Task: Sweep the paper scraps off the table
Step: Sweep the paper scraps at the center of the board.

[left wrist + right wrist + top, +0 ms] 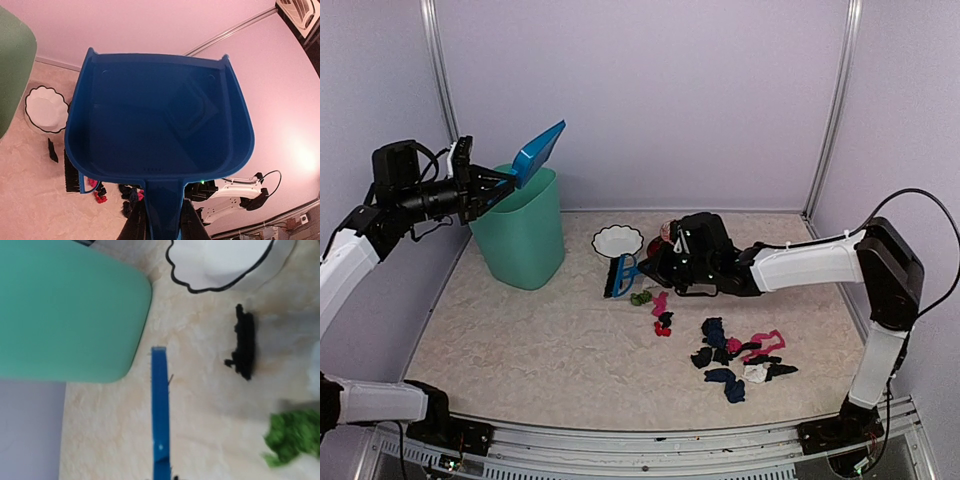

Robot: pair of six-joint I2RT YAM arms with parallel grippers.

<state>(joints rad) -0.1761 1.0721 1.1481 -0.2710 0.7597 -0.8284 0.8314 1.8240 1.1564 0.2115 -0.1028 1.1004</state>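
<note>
While my left fingers (492, 190) clamp the raised dustpan (538, 150), my right fingers (648, 270) grip the brush (619, 276) just beside the scraps (725, 352) on the desk (540, 350).

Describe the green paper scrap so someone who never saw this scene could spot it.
Start at the teal bin at the table's back left; right of it sits a white wavy-rimmed bowl. Just in front of the bowl, beside the blue brush, lies the green scrap: the only green wad among black, pink and red ones.
</note>
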